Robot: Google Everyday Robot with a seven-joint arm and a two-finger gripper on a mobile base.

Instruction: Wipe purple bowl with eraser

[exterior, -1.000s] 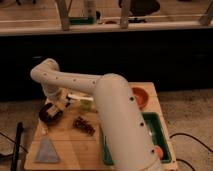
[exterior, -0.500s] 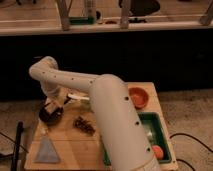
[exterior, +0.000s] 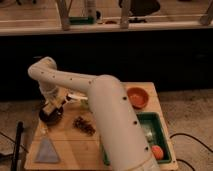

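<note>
Tan and blocky, the eraser (exterior: 51, 106) shows at the tip of the gripper (exterior: 55, 103), right over the purple bowl (exterior: 47, 118) and low enough that it seems to touch the inside or the near rim; which of the 2 I cannot tell. The gripper hangs just above the bowl, at the end of the white arm (exterior: 110, 120) that bends over from the right of the bowl. The jaws are closed on the eraser.

My judgement is that the task is in its wiping step: the eraser is brought to the bowl, so the picking seems done. What is left is the rubbing over the bowl surface, and then to lift away. How much of the bowl is wiped does not show.

The bowl is small, round and shallow, very dark, with a smooth look. The eraser looks matt, with straight edges. Both stand on a pale wooden table (exterior: 70, 152).

Right of the bowl, near, lies a dark brown crumbly cluster (exterior: 84, 125). Below the bowl, nearer to the camera, lies a flat grey-blue triangle (exterior: 46, 150). Well apart to the right of the bowl are a round orange bowl (exterior: 136, 96) and a green tray (exterior: 165, 134) with 1 orange ball (exterior: 157, 152) in it.
</note>
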